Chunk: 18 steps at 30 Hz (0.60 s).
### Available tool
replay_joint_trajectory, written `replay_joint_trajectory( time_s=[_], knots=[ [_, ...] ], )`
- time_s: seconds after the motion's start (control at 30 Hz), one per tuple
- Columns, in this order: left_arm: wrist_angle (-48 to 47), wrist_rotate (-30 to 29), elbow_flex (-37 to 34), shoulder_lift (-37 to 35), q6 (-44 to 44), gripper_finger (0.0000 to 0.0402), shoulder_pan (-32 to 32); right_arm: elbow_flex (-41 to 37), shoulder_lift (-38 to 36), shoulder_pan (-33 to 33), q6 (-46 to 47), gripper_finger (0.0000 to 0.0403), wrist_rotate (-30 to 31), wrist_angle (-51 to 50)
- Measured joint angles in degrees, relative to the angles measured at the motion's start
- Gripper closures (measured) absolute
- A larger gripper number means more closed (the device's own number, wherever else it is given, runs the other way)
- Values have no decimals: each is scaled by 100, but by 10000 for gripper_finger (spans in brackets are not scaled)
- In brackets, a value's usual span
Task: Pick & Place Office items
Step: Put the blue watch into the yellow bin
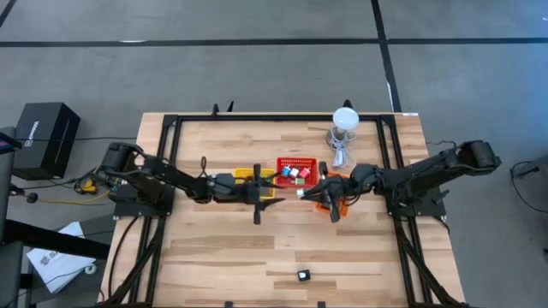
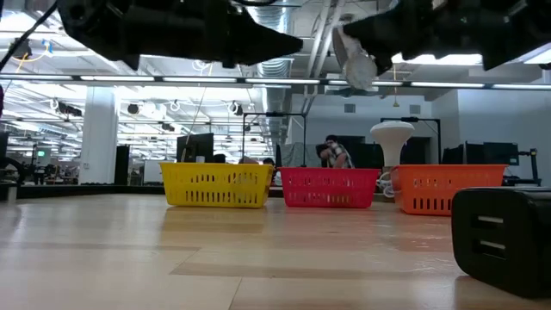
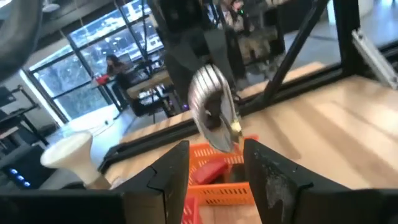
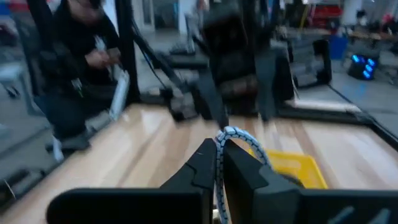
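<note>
The left gripper (image 1: 267, 191) is held above the yellow basket (image 1: 250, 175), fingers apart and nothing between them, probably waiting; the red basket (image 1: 296, 168) already holds several small office items (image 1: 294, 172), so sorting is judged partly done; the right gripper (image 4: 219, 163) is held beside the orange basket (image 1: 336, 185), pinched on a white-and-blue cord (image 4: 244, 140), likely for handing over to the left gripper; a black block (image 1: 302, 275) is left well apart near the front edge of the table (image 1: 360, 257).

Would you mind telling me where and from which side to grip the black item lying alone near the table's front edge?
Take the black item from straight above, jaws across its two flat opposite sides: it is a small blocky piece lying low on open wood, nothing beside it.
</note>
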Motion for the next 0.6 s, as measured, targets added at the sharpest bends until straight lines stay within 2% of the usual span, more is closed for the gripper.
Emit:
replay_joint_trajectory(
  time_s=[0.23, 0.6],
  knots=[
    [-10, -632, 226, 341, 125, 246, 0, 370, 531, -187, 436, 387, -501, 251],
    [9, -666, 229, 342, -123, 251, -20, 1374, 1906, -166, 613, 387, -635, 233]
  ],
)
